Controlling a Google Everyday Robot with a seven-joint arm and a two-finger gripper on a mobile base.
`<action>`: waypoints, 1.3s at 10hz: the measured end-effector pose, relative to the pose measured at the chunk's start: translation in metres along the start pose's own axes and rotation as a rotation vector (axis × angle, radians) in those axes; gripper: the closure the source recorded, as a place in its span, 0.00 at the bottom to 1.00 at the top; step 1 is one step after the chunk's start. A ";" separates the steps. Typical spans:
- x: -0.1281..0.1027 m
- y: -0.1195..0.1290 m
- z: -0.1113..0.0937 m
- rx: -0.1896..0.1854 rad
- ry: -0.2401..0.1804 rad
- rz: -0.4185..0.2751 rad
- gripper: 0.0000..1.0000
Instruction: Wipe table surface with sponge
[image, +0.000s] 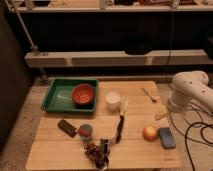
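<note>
The fingers (161, 115) hang apart and empty over the right edge of the desk (55, 150), at the end of the white arm (192, 90). Closest to them, toward the desk's front edge, the sponge (166, 137) lies flat on the wood, an apple (149, 133) just beside it. Farther across stand a white cup (113, 101) and a small blue-grey cup (85, 132). Farthest from the fingers, a green tray (56, 96) holds an orange bowl (83, 94).

Speckled floor (20, 136), long pale shelf (100, 58) behind, dark panel (10, 75) at one side, black cables (197, 131) on floor
</note>
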 end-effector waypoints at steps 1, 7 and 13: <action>-0.004 0.010 0.002 -0.010 -0.008 0.003 0.20; -0.030 0.029 0.035 0.047 -0.036 -0.034 0.20; -0.055 0.013 0.060 0.013 0.019 -0.152 0.20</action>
